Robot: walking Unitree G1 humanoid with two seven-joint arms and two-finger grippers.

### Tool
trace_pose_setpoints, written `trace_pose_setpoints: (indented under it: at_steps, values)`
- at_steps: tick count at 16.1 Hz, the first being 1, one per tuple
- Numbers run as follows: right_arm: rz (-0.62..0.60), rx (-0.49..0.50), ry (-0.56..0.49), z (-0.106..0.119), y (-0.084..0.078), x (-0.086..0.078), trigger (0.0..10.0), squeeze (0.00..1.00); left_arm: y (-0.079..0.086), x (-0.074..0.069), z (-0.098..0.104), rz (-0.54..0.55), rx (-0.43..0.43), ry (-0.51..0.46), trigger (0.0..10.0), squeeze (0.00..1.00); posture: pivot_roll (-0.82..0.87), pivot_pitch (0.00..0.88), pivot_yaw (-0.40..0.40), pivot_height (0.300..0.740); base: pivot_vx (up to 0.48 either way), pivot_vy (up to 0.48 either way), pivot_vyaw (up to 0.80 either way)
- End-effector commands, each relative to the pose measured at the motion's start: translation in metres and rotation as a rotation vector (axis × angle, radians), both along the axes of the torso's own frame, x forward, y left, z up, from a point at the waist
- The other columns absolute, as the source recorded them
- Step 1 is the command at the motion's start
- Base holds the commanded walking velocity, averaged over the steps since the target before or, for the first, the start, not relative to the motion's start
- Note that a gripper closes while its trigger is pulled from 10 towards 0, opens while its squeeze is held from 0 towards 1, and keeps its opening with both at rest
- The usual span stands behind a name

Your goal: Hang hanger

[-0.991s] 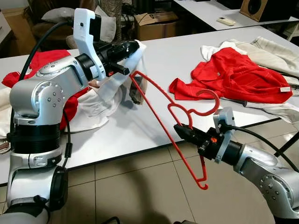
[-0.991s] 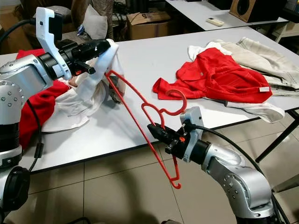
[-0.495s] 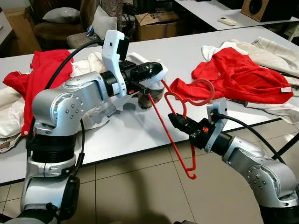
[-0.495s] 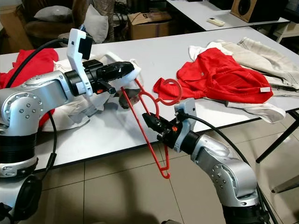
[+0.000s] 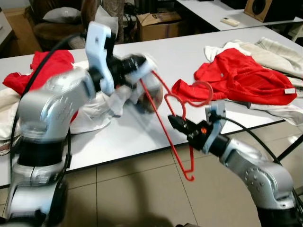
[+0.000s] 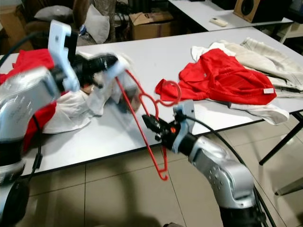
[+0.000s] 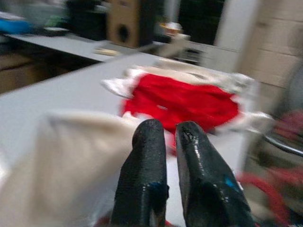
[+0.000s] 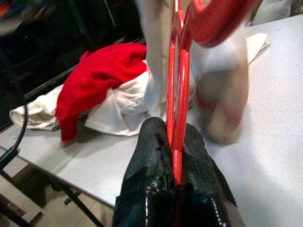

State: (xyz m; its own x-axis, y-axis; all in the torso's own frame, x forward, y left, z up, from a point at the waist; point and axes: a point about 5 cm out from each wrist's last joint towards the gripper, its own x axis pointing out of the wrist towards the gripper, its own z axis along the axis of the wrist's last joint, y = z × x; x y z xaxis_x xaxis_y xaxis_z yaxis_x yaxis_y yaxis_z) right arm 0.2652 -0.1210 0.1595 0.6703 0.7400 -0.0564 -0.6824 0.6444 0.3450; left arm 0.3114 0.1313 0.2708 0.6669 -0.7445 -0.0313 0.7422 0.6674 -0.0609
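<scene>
Big white table [image 5: 189,56] has clothes piled at both ends. The left gripper [image 5: 142,66] pinches a white garment [image 5: 102,106] above the tabletop, fingers [image 7: 147,156] nearly together, blurry. The right gripper [image 5: 176,123] is clamped on the red hanger [image 5: 163,111] just below its neck, off the table's front edge. The hanger's long axis runs steeply from the garment down toward the floor, hook toward the red shirt [image 5: 241,78]. Compared to half a second ago, it's a bit further left.

Red shirt [image 5: 246,78] on white table [image 5: 189,52]; cardboard box [image 5: 158,23] behind.
</scene>
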Motion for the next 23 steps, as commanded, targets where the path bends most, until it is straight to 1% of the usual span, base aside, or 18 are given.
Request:
trace_pose_setpoints:
  at_steps: [1,3,4,6,7,8,9,10,11,12,13,14,15,18,20,21,22,23]
  values:
    - [-0.019,0.022,-0.025,0.006,-0.003,0.004,0.0,0.00,-0.004,-0.008,-0.002,-0.060,0.041,0.006,10.0,1.00,-0.08,0.000,0.013,0.740,0.000,0.000,0.00]
    - [-0.014,0.042,-0.026,0.008,-0.002,0.005,0.0,0.00,-0.006,-0.012,-0.008,-0.088,0.048,0.018,10.0,1.00,-0.08,0.000,0.013,0.740,0.000,0.000,0.00]
    - [-0.013,0.047,-0.026,0.009,-0.002,0.005,0.0,0.00,-0.005,-0.013,-0.010,-0.081,0.051,0.019,10.0,1.00,-0.07,0.000,-0.001,0.740,0.000,0.000,0.00]
    - [-0.013,0.072,-0.030,0.012,-0.002,0.006,0.0,0.00,0.009,-0.009,-0.024,0.054,0.154,0.016,10.0,1.00,-0.07,0.000,0.001,0.740,0.000,0.000,0.00]
    - [-0.011,0.090,-0.031,0.014,-0.002,0.006,0.0,0.00,0.017,-0.004,-0.038,0.162,0.259,0.000,10.0,1.00,-0.07,0.000,0.005,0.740,0.000,0.000,0.00]
    - [-0.001,0.105,-0.034,0.016,-0.002,0.006,0.0,0.00,0.021,0.003,-0.056,0.275,0.328,-0.022,10.0,0.45,-0.08,0.000,0.006,0.740,0.000,0.000,0.00]
    - [0.005,0.107,-0.036,0.017,-0.002,0.005,0.0,0.00,0.020,0.008,-0.065,0.329,0.314,-0.030,10.0,0.00,-0.08,0.000,0.007,0.740,0.000,0.000,0.00]
    - [0.010,0.107,-0.038,0.017,-0.002,0.004,0.0,0.00,0.019,0.013,-0.073,0.372,0.312,-0.046,10.0,0.00,-0.09,0.000,0.010,0.740,0.000,0.000,0.00]
    - [0.018,0.111,-0.042,0.018,-0.001,0.003,0.0,0.00,0.019,0.017,-0.076,0.416,0.301,-0.086,10.0,0.00,-0.09,0.000,0.010,0.740,0.000,0.000,0.00]
    - [0.024,0.117,-0.044,0.019,-0.001,0.002,0.0,0.00,0.019,0.020,-0.078,0.450,0.269,-0.111,10.0,0.00,-0.09,0.000,0.011,0.740,0.000,0.000,0.00]
    - [0.028,0.124,-0.045,0.020,-0.001,0.002,0.0,0.00,0.017,0.023,-0.077,0.464,0.202,-0.137,10.0,0.00,-0.09,0.000,0.011,0.740,0.000,0.000,0.00]
    - [0.030,0.127,-0.047,0.021,-0.001,0.002,0.0,0.00,0.015,0.025,-0.078,0.468,0.144,-0.138,10.0,0.00,-0.09,0.000,0.011,0.740,0.000,0.000,0.00]
    - [0.033,0.128,-0.049,0.021,0.000,0.001,0.0,0.00,0.015,0.027,-0.081,0.480,0.138,-0.141,10.0,0.00,-0.09,0.000,0.011,0.740,0.000,0.000,0.00]
    - [0.046,0.142,-0.059,0.024,0.001,0.000,0.0,0.00,0.014,0.039,-0.107,0.489,0.188,-0.129,10.0,0.00,-0.10,0.000,0.013,0.740,0.000,0.000,0.00]
    - [0.051,0.146,-0.063,0.025,0.001,0.001,0.0,0.00,0.018,0.045,-0.114,0.533,0.226,-0.135,10.0,0.00,-0.10,0.000,0.013,0.740,0.000,0.000,0.00]
    - [0.052,0.148,-0.064,0.025,0.001,0.001,0.0,0.00,0.019,0.046,-0.115,0.541,0.225,-0.137,9.7,0.00,-0.10,0.000,0.013,0.740,0.000,0.000,0.00]
    - [0.057,0.154,-0.067,0.026,0.002,0.000,0.0,0.00,0.023,0.051,-0.115,0.577,0.213,-0.154,5.1,0.00,-0.11,0.000,0.013,0.740,0.000,0.000,0.00]
    - [0.058,0.156,-0.068,0.026,0.002,0.000,0.0,0.00,0.024,0.053,-0.115,0.589,0.203,-0.161,5.1,0.00,-0.11,0.000,0.013,0.740,0.000,0.000,0.00]
